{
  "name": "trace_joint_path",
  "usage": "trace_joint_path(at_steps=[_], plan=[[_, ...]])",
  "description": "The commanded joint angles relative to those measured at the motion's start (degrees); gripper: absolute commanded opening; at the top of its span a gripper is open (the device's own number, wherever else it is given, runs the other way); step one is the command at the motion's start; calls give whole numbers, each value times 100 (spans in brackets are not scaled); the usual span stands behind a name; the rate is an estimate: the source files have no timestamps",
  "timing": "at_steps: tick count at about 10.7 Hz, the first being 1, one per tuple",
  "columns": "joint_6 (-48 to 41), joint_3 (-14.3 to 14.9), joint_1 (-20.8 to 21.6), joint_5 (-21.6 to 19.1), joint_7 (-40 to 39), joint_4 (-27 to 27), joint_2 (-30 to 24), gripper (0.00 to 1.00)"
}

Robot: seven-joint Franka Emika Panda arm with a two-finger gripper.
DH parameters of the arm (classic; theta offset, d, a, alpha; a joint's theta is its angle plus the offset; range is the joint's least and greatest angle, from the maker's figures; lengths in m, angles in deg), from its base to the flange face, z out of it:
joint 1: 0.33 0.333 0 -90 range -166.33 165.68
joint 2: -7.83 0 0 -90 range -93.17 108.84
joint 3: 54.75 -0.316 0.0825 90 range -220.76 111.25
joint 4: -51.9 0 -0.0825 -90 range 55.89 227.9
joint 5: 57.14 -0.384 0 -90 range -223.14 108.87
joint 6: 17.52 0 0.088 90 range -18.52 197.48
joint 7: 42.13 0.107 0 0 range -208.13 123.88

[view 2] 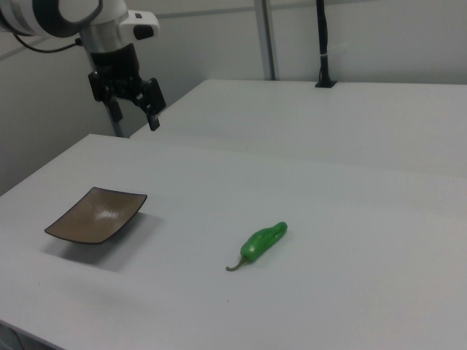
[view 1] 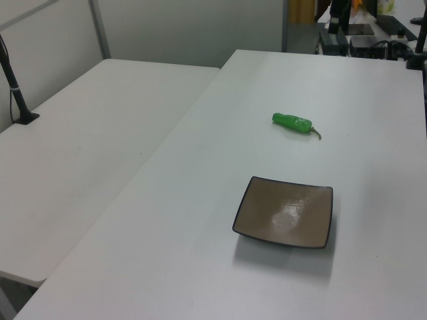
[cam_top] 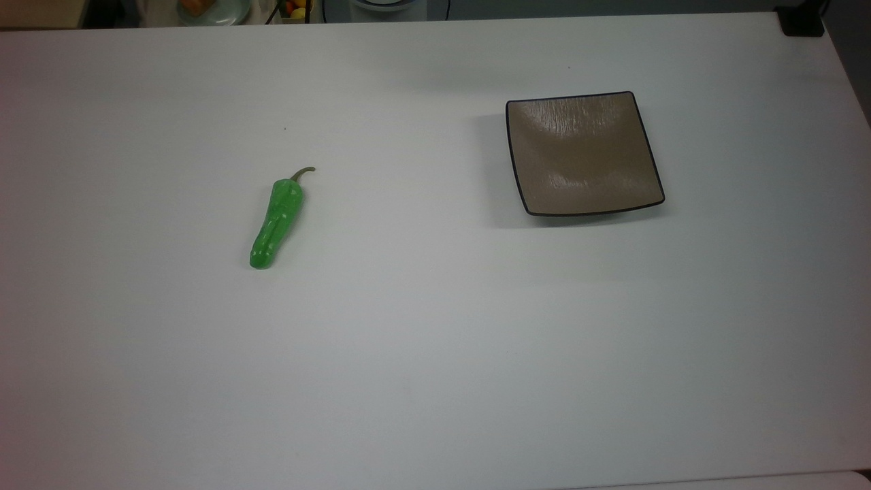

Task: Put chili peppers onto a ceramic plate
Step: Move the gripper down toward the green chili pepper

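The green chili pepper (cam_top: pixel 275 219) lies flat on the white table (cam_top: pixel 422 340), in the top view's left half, its curved stem pointing up-right. The square taupe-brown ceramic plate (cam_top: pixel 584 154) rests bare in the top view's right half, well apart from the pepper. In the left view the pepper (view 1: pixel 292 122) lies beyond the plate (view 1: pixel 285 212). In the right view my gripper (view 2: pixel 136 117) hangs open and holds nothing, high above the table's far left, beyond the plate (view 2: pixel 97 215) and far from the pepper (view 2: pixel 263 243).
A second white table (view 1: pixel 87 160) adjoins on the left view's left, with a black post (view 1: pixel 19 100) clamped on it. Clutter and cables (view 1: pixel 363 33) stand past the table's far end. A black clamp (cam_top: pixel 801 20) sits at the top view's upper right corner.
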Motion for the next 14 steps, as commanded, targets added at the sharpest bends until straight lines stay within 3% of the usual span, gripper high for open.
trace_joint_path(at_steps=[1,6,8,14], plan=[[44,-57,-99,-84,29,69,62,100],[53,-57,-108,-84,29,69,116,100],[218,-57,-387,-93,-14,25,492,100],[2019,-48,-1267,3,-41,69,1687,100]])
